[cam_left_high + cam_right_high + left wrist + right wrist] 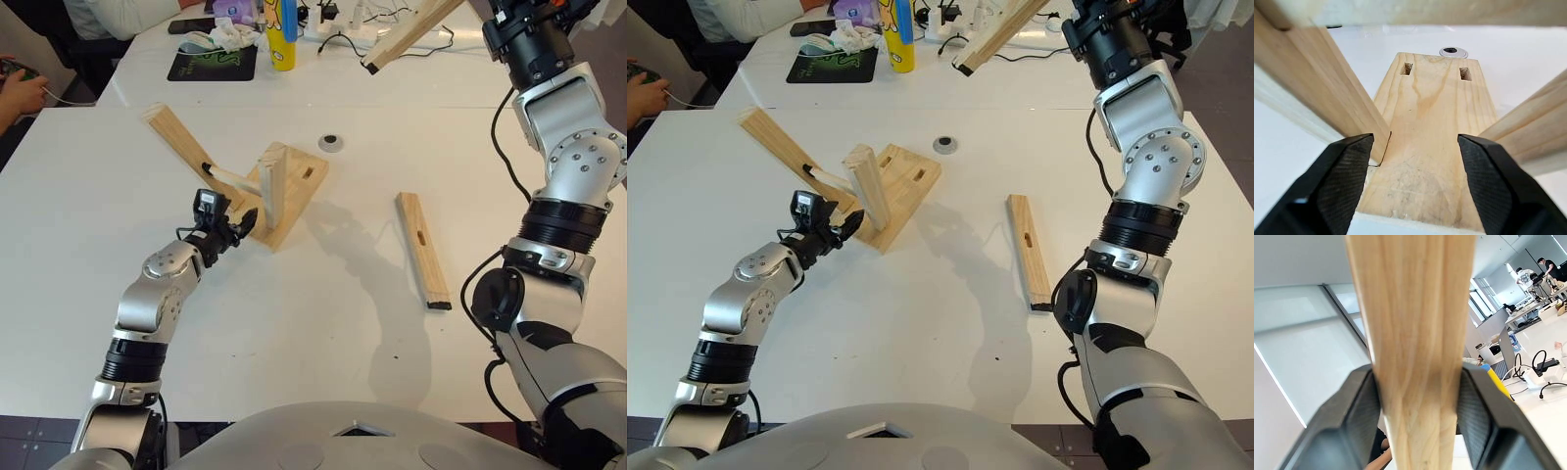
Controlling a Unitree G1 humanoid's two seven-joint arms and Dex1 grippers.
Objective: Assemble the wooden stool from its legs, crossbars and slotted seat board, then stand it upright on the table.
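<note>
Seat board [302,184] on table [343,323], upright leg [277,181] standing on it. Left gripper [1415,147] spread, straddling board's near edge. Right gripper [1418,416] pinches raised leg [407,34] beyond board. Loose leg [423,250] right of board.

Bright, even room light; soft, faint shadows.

A small round metal disc [332,143] is lying flat on the white desk [323,323], toward its far side. On the adjoining desk [470,83] behind it, a yellow cup [282,39] is standing upright just beside a black mat [211,65]. A crumpled white cloth [227,37] is lying at the mat's far edge, and black cables [338,41] are trailing near the cup.
</note>
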